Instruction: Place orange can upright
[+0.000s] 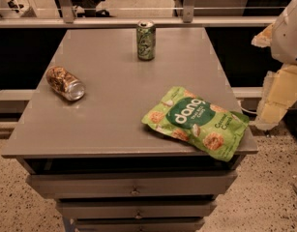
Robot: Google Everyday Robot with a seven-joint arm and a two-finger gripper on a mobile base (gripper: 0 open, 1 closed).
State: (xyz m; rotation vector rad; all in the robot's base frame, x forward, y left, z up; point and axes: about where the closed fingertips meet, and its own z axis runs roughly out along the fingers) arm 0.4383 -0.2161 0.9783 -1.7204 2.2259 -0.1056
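Currently orange can (65, 83) lies on its side at desk (114, 129) left; claw (279, 94) well apart, beyond the right edge; grip fully open.

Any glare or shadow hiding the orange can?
Camera view: dim, warm, even light; the orange can, lying on its side at the left of the table, shows a small glint on its silver end and a soft shadow beneath. Camera view: the hand hangs brightly lit at the right edge, beyond the table.
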